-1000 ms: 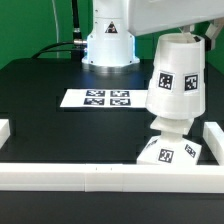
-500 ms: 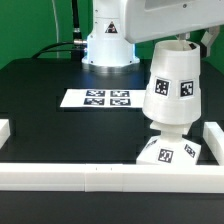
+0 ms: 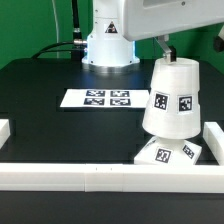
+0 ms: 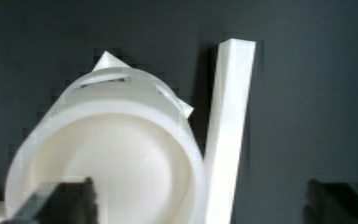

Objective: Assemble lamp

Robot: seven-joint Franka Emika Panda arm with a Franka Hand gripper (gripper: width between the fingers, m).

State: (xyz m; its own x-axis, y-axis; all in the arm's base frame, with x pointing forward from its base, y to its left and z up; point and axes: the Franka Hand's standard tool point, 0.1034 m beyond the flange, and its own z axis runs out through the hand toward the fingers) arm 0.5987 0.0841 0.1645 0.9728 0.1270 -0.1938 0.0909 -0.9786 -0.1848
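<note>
The matte white truncated-cone lamp shade (image 3: 172, 98) sits upright on the flat square white base (image 3: 163, 152), in the corner formed by the long white border rails (image 3: 110, 176). The gripper (image 4: 201, 204) is above it, its fingers (image 4: 66, 198) spread apart, holding nothing.

shade (image 4: 105, 150) beside border rail (image 4: 229, 130), hand (image 4: 202, 205) apart

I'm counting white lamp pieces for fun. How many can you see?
2 for sure: the cone shade sits on top, near the exterior view's right rail, and the square base lies under it. A bulb may be hidden inside the shade.
</note>
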